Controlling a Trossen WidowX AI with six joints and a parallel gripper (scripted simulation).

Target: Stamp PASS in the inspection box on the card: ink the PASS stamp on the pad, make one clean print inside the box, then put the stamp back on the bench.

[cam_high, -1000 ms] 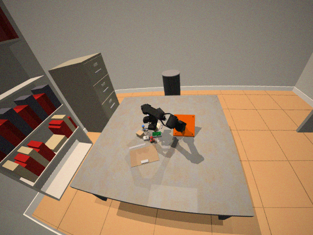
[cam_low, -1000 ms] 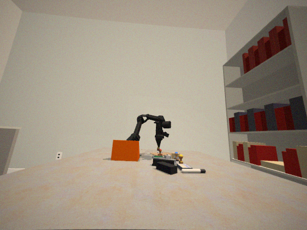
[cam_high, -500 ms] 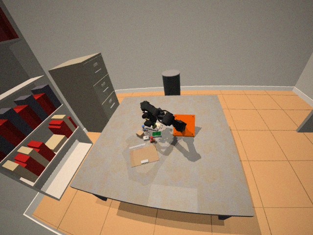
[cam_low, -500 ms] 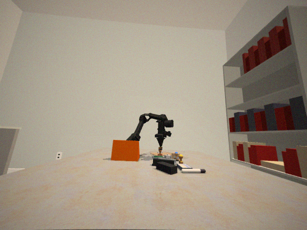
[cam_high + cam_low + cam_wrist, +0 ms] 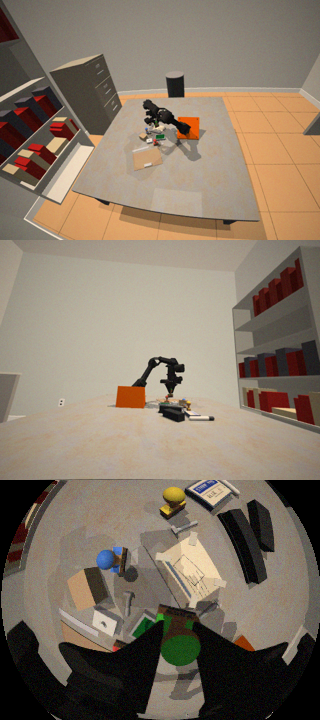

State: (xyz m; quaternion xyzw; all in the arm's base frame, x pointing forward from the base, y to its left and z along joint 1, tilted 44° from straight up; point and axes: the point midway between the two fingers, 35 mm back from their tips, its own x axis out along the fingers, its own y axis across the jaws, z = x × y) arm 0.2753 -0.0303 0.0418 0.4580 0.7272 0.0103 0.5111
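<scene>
In the wrist view, the black parallel-jaw gripper fills the lower half of the frame, its two dark fingers pinching the green round-knobbed stamp between them. The stamp hangs directly under the gripper, off the bench, with its brown block pointing toward the centre of the frame. Just above it, right of centre, lies the cream-coloured inspection card with faint line printing; the stamp's lower end sits near the card's nearer edge, though whether it overlaps the card cannot be told. A sliver of the flat green ink pad shows beside the left finger.

Left of centre stands a blue-knobbed stamp, and a yellow-knobbed stamp stands near the top. A tan cardboard box lies at middle left.

In the exterior view, the gripper points straight down in the middle of the frame, the stamp at its tip, above the grey tabletop, just right of the orange base block.
</scene>
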